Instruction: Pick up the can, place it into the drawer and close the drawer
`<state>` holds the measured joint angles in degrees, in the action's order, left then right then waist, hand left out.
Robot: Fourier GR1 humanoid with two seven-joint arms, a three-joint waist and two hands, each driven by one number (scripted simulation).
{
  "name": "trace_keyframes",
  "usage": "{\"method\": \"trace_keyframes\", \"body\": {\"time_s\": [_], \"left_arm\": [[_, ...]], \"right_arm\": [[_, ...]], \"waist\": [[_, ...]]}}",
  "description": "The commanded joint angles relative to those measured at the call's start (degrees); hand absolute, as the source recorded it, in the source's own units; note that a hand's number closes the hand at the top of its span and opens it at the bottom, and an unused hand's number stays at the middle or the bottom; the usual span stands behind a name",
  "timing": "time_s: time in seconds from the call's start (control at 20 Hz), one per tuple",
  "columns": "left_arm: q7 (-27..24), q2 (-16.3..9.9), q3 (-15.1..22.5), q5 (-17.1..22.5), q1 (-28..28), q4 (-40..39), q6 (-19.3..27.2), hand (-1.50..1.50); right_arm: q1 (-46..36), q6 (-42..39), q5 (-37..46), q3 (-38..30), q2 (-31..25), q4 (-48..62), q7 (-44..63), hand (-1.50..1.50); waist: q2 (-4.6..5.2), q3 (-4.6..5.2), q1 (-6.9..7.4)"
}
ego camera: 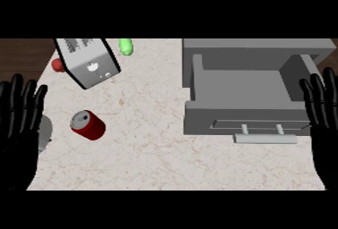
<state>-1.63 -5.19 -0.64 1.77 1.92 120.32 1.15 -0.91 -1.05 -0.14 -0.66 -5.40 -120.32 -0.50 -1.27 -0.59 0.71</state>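
Observation:
A red can (pixel 88 125) with a silver top stands upright on the pale marble counter (pixel 158 152), left of centre. The grey drawer (pixel 246 96) stands pulled open at the right, its inside bare, with a light bar handle (pixel 265 138) at its front. My left hand (pixel 20 117) rests open at the left edge, fingers up, a short way left of the can. At the right edge my right hand (pixel 323 112) rests open beside the drawer's right wall. Neither hand holds anything.
A silver toaster-like box (pixel 88 60) with a black rim sits at the back left. A red object (pixel 58 65) peeks out behind it, and a green object (pixel 126 46) lies to its right. Dark wood floor (pixel 23 53) shows beyond the counter's left edge.

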Motion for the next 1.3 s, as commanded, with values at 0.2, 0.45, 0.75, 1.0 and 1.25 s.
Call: {"method": "trace_keyframes", "body": {"time_s": [0.2,0.45,0.75,1.0,1.25], "left_arm": [[-4.1,-9.86,-10.59,17.62,-1.73,-6.08,-16.05,-1.5],[10.02,-14.65,-11.12,15.62,2.44,-10.94,-15.08,-1.5],[11.54,-18.76,-19.58,25.06,7.26,-9.51,-22.08,-1.5],[16.02,-17.86,-21.12,24.98,5.26,-6.26,-21.97,-1.5],[20.6,-19.62,-24.99,30.32,3.4,-7.8,-23.11,-1.5]], "right_arm": [[1.71,-1.7,-0.87,1.07,0.85,3.18,-1.98,-1.5],[8.22,5.26,0.14,-4.22,2.11,1.64,10.25,-1.5],[14.15,2.25,-3.18,-7.26,0.68,-2.0,9.83,-1.5],[17.7,-2.56,-7.65,-11.34,0.11,-2.75,7.26,-1.5],[17.74,-6.69,-12.33,-17.39,-1.52,2.45,3.03,-1.5]], "waist": [[1.32,0.63,-0.48],[1.2,0.59,-1.23],[1.07,0.59,-0.5],[1.16,0.58,-0.76],[1.21,0.58,-0.82]]}}
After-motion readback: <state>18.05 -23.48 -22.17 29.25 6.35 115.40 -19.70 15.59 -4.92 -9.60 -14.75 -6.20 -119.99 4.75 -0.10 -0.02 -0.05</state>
